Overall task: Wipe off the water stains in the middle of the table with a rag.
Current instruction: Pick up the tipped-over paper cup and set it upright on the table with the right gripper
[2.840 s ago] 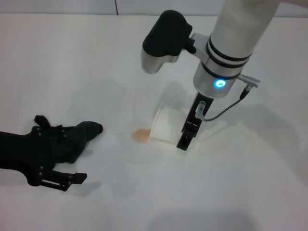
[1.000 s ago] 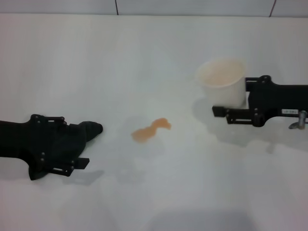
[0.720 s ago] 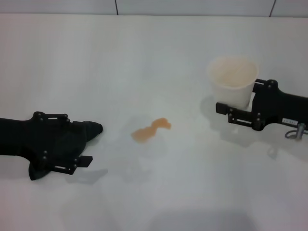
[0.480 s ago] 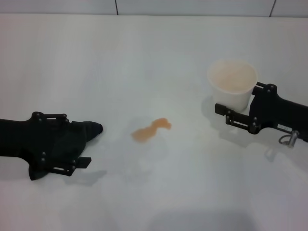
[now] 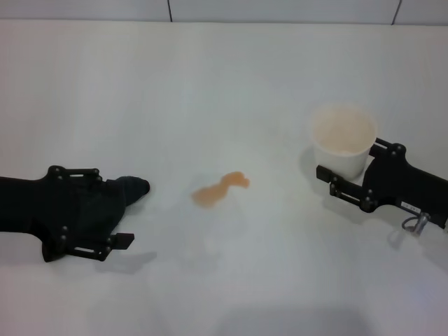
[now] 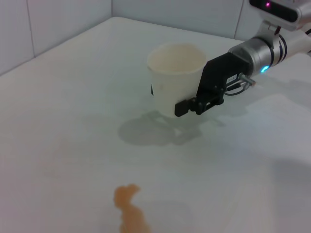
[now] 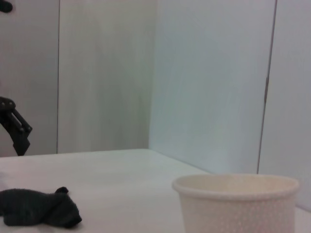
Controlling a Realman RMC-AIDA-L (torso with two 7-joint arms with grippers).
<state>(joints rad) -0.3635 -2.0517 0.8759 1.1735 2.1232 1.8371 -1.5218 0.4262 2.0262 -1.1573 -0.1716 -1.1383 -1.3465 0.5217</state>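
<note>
The water stains (image 5: 218,190) are a small orange-tan blotch in the middle of the white table (image 5: 210,84); they also show in the left wrist view (image 6: 130,208). The dark rag (image 5: 130,190) lies on the table at the left, its tip pointing toward the blotch; it also shows in the right wrist view (image 7: 39,206). My left gripper (image 5: 112,206) is open, raised above the rag. My right gripper (image 5: 348,157) is at the right, shut on a white paper cup (image 5: 343,133), held upright.
The cup (image 6: 176,77) and right gripper (image 6: 194,97) stand well to the right of the blotch. A tiled wall runs along the table's far edge (image 5: 168,10).
The right gripper, which had tipped the cup over the middle, has carried it upright to the right. The blotch has spread longer. The left gripper's fingers stand slightly closer together.
</note>
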